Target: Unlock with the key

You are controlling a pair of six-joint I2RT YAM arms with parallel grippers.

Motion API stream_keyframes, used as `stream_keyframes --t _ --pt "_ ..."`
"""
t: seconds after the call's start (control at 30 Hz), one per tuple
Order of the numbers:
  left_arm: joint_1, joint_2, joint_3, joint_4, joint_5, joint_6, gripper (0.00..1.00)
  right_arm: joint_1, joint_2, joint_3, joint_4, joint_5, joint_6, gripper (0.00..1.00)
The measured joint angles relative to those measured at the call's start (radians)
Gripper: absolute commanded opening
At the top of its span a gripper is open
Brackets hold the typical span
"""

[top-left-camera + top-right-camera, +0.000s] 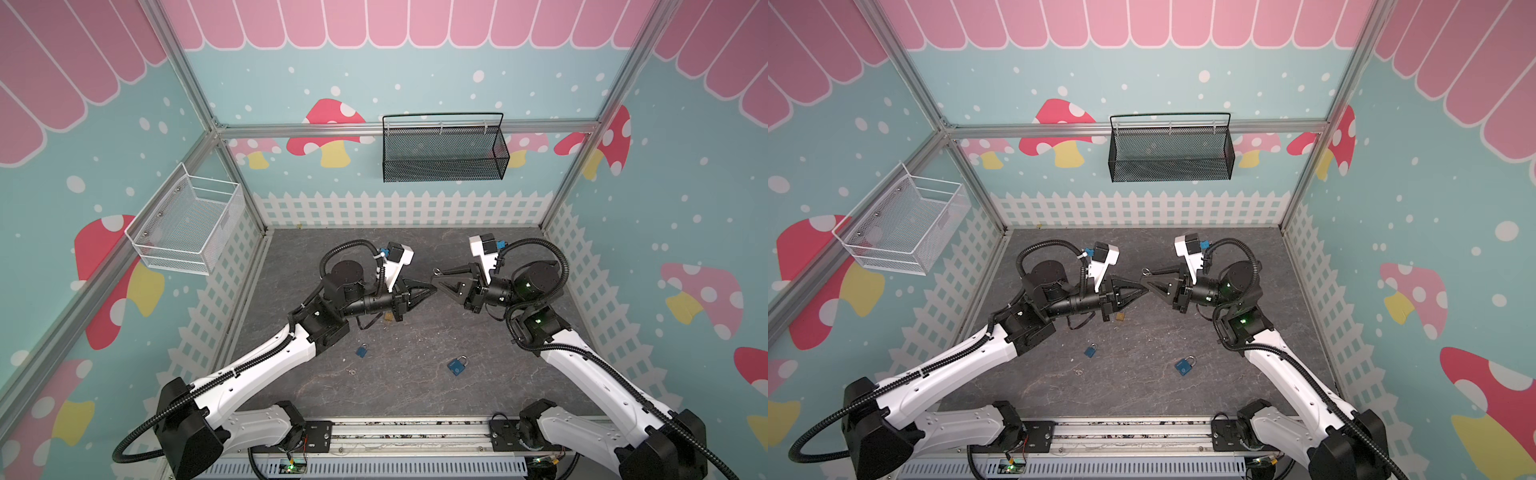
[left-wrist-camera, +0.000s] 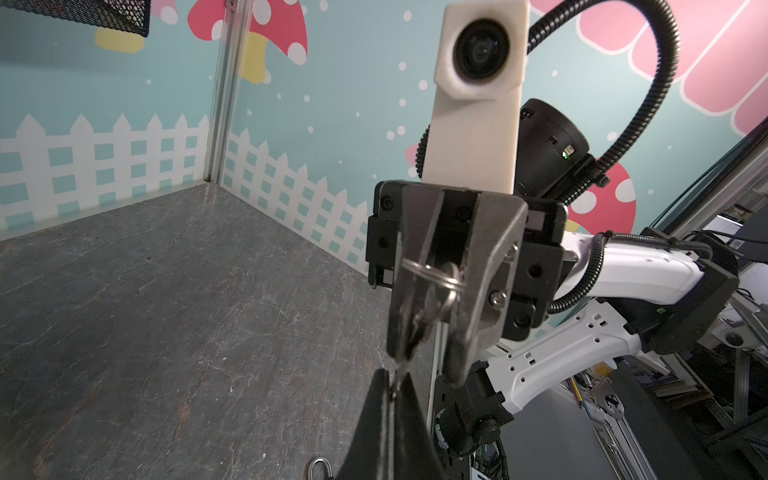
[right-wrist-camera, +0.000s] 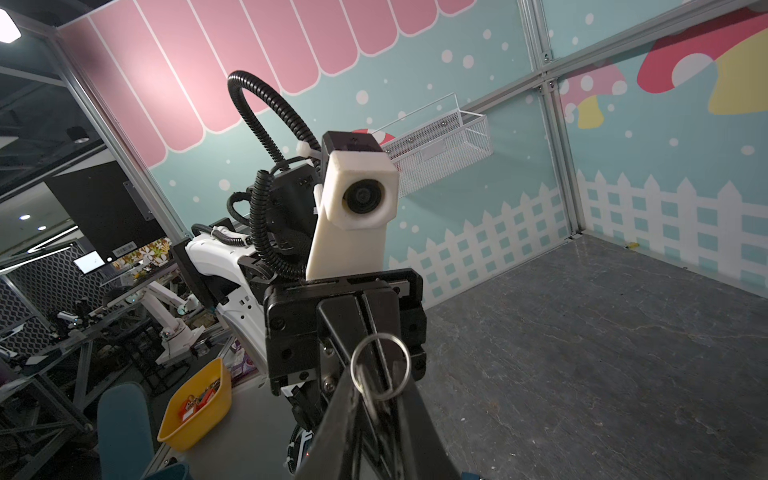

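You have three containers in view. The black mesh basket (image 1: pixel 442 153) hangs on the back wall, and through its mesh you see only the wall print. The white wire basket (image 1: pixel 187 226) hangs on the left wall, and its mesh floor shows bare. The yellow bin (image 3: pixel 199 411) stands outside the cell and appears only in the right wrist view. It holds small orange and metal things, too small to name.

The key (image 2: pixel 432 299) is in the air above the middle of the table (image 1: pixel 415 399), between your two grippers, which meet tip to tip. Your left gripper (image 2: pixel 392 399) is closed tightly on the blade end of the key. Your right gripper (image 2: pixel 432 357) has its jaws a little apart, with the key head and its ring (image 3: pixel 380 365) between them. You cannot tell whether a finger touches the key.

Both top views show the locks on the table, nearer to the arm bases. The left blue padlock (image 1: pixel 362 351) and the right blue padlock (image 1: pixel 457 365) lie well apart from each other. A small tan thing (image 1: pixel 388 316) lies on the table just beside the left gripper. In these views the key is only a ring at the fingertips. The left wrist view alone shows the blade and the gap of the right jaws. It also catches one shackle (image 2: pixel 320 467) at its edge.
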Motion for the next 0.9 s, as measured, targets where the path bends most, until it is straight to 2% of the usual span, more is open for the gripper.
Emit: stream_keyframes --t 0.3,0.5,0.73,0.83,0.9 --pt "0.003 0.002 -0.002 0.001 0.024 0.0 0.0 0.0 0.0 0.008 -0.04 0.015 -0.047 0.0" --pt "0.009 0.002 -0.002 0.002 0.039 0.0 0.01 0.0 0.0 0.009 -0.043 0.014 -0.065 0.0" --pt "0.024 0.011 -0.002 0.017 0.076 -0.005 0.14 0.0 0.001 0.009 -0.043 0.001 -0.073 0.0" --pt "0.027 0.018 -0.002 0.031 0.09 -0.008 0.14 0.0 0.004 0.009 -0.043 -0.009 -0.073 0.0" --pt "0.028 0.021 -0.002 0.039 0.094 -0.008 0.11 0.0 0.006 0.009 -0.043 -0.013 -0.073 0.0"
